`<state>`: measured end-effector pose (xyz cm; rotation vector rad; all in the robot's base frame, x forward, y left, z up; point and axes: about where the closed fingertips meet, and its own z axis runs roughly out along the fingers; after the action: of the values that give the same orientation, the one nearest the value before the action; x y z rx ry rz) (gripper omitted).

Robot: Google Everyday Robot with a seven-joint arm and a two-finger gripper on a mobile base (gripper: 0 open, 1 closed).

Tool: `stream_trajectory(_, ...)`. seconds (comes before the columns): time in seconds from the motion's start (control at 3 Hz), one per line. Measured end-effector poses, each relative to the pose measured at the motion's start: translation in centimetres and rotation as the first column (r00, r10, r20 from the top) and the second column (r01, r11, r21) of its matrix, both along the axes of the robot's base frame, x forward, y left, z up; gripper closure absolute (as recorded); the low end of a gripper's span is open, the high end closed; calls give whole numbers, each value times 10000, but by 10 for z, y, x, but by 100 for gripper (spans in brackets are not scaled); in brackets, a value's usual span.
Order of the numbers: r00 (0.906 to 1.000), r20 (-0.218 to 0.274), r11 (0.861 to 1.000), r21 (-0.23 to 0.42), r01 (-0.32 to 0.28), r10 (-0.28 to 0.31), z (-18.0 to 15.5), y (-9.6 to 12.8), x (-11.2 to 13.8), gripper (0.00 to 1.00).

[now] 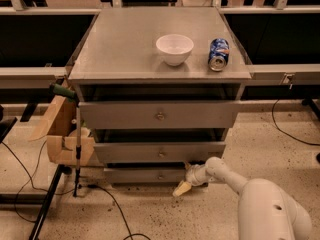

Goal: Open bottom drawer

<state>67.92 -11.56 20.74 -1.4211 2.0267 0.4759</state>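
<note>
Nearest the camera, the robot's pale arm [235,180] reaches low and leftward from the lower right corner, a posture judged to suit the height of the target just above the speckled floor [280,139]. The gripper [182,188] hangs close to the floor just beside the lower right corner of the bottom drawer [135,175], to the right of and below its small round knob [160,175], and apart from the knob. The gripper is open, and nothing is seen in its hold. The bottom drawer is the lowest and narrowest grey front, tucked under the middle drawer [125,153]; shadow above it hides whether it is shut or slightly ajar. Higher up is the wide top drawer [115,115]. On the cabinet top [120,54] stand a white bowl [174,48] and, well apart to its right, a blue can [218,54] whose label is unreadable. A cardboard box [59,131] leans at the cabinet's left side, its contents hidden.
</note>
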Motion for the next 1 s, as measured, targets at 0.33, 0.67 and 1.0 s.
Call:
stream_trajectory(0.33,9995,-265,9998,-27,196,-197,-13,-1,6,0)
stream_trajectory(0.67,9982,-473,9992,-113,375,-380,-21,-4,9,18)
stream_trajectory(1.0,9982,-474,9992,-113,376,-380,-16,-4,9,42)
